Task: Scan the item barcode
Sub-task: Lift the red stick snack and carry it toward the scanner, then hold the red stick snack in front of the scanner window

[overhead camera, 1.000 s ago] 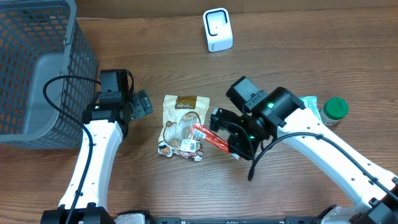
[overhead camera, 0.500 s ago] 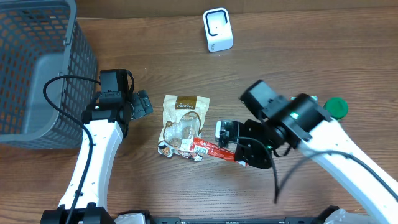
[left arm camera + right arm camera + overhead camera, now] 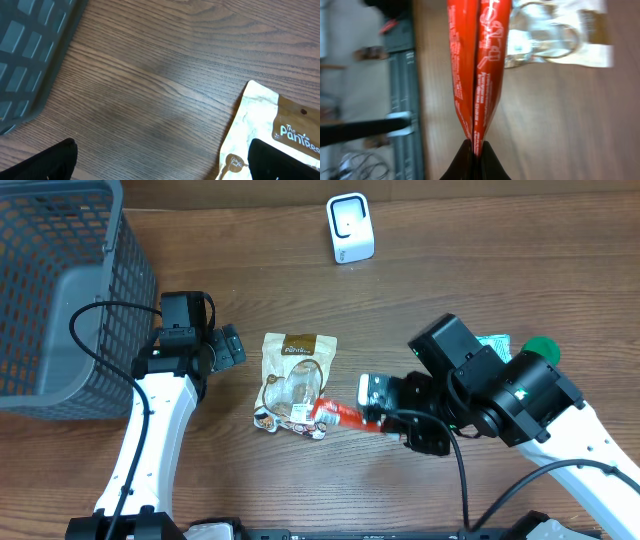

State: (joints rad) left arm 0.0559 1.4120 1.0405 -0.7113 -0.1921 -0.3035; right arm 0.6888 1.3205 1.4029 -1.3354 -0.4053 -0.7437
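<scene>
The red packet (image 3: 338,415) pinched in the right hand (image 3: 378,420) — scanner (image 3: 350,228) well up the surface (image 3: 470,270) from it
The right hand is clamped shut on one end of the packet, whose long axis runs leftward from the fingertips, its free end over the lower edge of a snack pouch (image 3: 295,370). The scanner stands well apart toward the far edge, so the carry looks like the right arm's; the left hand (image 3: 228,346) hangs wide open beside the pouch — empty.

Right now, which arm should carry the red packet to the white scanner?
Right. The right hand is shut on the red packet, while the left hand sits open and empty by the snack bag.
</scene>
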